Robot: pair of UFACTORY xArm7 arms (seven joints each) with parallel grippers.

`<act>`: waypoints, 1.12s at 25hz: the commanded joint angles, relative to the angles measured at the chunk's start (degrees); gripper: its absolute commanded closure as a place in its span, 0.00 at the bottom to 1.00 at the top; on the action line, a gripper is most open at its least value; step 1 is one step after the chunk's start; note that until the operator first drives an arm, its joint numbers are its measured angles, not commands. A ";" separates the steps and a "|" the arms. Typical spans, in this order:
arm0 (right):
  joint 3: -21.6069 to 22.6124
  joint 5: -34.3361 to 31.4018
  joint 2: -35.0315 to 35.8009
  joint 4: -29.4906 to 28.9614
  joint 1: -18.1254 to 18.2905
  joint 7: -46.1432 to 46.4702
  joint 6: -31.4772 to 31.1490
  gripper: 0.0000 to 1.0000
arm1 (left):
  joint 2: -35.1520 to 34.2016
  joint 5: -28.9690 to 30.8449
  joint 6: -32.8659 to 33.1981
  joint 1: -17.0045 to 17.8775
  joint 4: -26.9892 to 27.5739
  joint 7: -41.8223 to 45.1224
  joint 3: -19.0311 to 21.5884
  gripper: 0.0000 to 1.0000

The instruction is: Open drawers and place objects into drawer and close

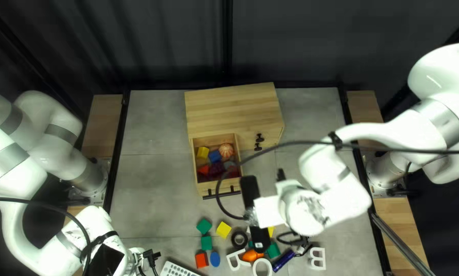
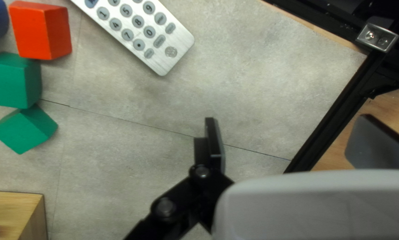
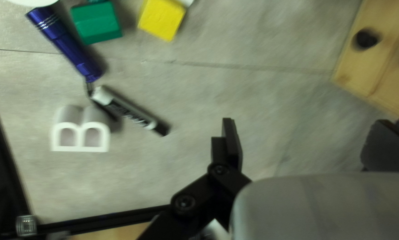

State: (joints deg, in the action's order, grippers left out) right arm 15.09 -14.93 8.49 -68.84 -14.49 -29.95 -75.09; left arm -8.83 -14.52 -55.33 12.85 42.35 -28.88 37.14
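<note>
From the open drawer [image 1: 206, 188] at the cabinet's [image 1: 232, 110] front, the right gripper [image 3: 304, 129], wide like the left gripper [image 2: 291, 128], should probably centre on the one marker [image 3: 129, 111], then release low inside; outside lie three green blocks [image 1: 206, 243], two yellow [image 1: 223, 229], one torch [image 3: 66, 43].

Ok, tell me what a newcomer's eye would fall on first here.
Likely the big white right arm, reaching over the table's right side. Next, the wooden cabinet near the far edge, its drawer open with colorful pieces inside.
</note>
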 commanded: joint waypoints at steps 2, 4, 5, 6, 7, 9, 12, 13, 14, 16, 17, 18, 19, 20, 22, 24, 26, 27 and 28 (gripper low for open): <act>0.03 -0.07 0.11 0.03 -0.04 0.01 0.21 0.00 | 0.00 0.00 0.00 0.00 0.00 0.00 0.00 0.00; 0.03 -0.07 0.11 0.03 -0.04 0.01 0.21 0.00 | 0.00 0.00 0.00 0.00 0.00 0.00 0.00 0.00; 0.03 -0.07 0.11 0.03 -0.04 0.01 0.21 0.00 | 0.00 0.00 0.00 0.00 0.00 0.00 0.00 0.00; 0.03 -0.07 0.11 0.03 -0.04 0.01 0.21 0.00 | 0.00 0.00 0.00 0.00 0.00 0.00 0.00 0.00; 0.03 -0.07 0.11 0.03 -0.04 0.01 0.21 0.00 | 0.00 0.00 0.00 0.00 0.00 0.00 0.00 0.00; 0.61 -1.39 -0.94 1.90 -0.67 0.65 1.10 0.00 | 0.00 0.00 0.00 0.00 0.00 0.00 0.00 0.00; 2.68 -2.20 -2.96 4.15 -2.59 2.59 2.55 0.00 | 0.00 0.00 0.00 0.00 0.00 0.00 0.00 0.00; 3.14 -2.52 -2.92 4.08 -3.07 2.98 2.70 0.00 | 0.00 0.00 0.00 0.00 0.00 0.00 0.00 0.00; 3.90 -3.21 -2.59 3.78 -3.86 3.78 3.09 0.00 | 0.00 0.00 0.00 0.00 0.00 0.00 0.00 0.00; 4.82 -4.26 -1.90 3.57 -4.81 5.03 4.19 0.00 | 0.00 0.00 0.00 0.00 0.00 0.00 0.00 0.00; 5.08 -4.75 -1.67 3.73 -5.09 5.53 5.08 0.00 | 0.00 0.00 0.00 0.00 0.00 0.00 0.00 0.00; 5.20 -5.10 -1.53 3.92 -5.23 5.74 5.83 0.00 | 0.00 0.00 0.00 0.00 0.00 0.00 0.00 0.00; 5.22 -5.92 -0.80 3.94 -5.37 5.64 7.53 0.00 | 0.00 0.00 0.00 0.00 0.00 0.00 0.00 0.00; 4.85 -6.82 0.44 3.41 -5.28 4.75 8.79 0.00 | 0.00 0.00 0.00 0.00 0.00 0.00 0.00 0.00; 2.58 -8.40 3.33 2.96 -4.26 -1.03 11.93 0.00 | 0.00 0.00 0.00 0.00 0.00 0.00 0.00 0.00; 0.57 -9.66 3.32 6.29 -3.62 -9.79 16.31 0.00 | 0.00 0.00 0.00 0.00 0.00 0.00 0.00 0.00; 0.29 -10.99 1.32 9.31 -4.12 -14.77 18.01 0.00 | 0.00 0.00 0.00 0.00 0.00 0.00 0.00 0.00; 0.45 -11.50 -0.36 11.11 -4.18 -16.11 19.24 0.00 | 0.00 0.00 0.00 0.00 0.00 0.00 0.00 0.00; 0.58 -11.69 -1.55 12.45 -4.12 -16.55 20.48 0.00 | 0.00 0.00 0.00 0.00 0.00 0.00 0.00 0.00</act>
State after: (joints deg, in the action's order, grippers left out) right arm 16.41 -24.54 10.14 -61.26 -18.78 -41.33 -59.01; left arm -8.83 -14.52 -55.33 12.85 42.35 -28.88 37.14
